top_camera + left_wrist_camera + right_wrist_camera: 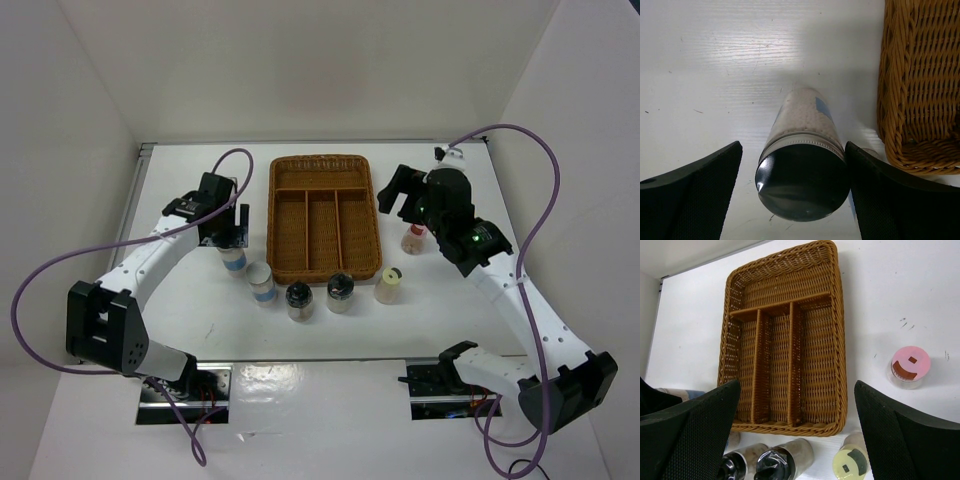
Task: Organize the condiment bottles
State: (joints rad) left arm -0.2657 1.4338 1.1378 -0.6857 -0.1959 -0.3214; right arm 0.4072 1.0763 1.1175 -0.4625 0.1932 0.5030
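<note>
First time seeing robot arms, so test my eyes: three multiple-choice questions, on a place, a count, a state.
1. The pink-capped bottle is: A on the table, right of the wicker tray; B inside the tray; C held in the air.
2. The tray holds: A two bottles; B nothing; C six bottles.
3. The right arm's fingers are: A clamped on a bottle; B shut tight; C spread wide, empty.
Answers: A, it sits on tabletop beside the rim; B, every compartment shows bare wicker; C, a wide gap parts them.
</note>
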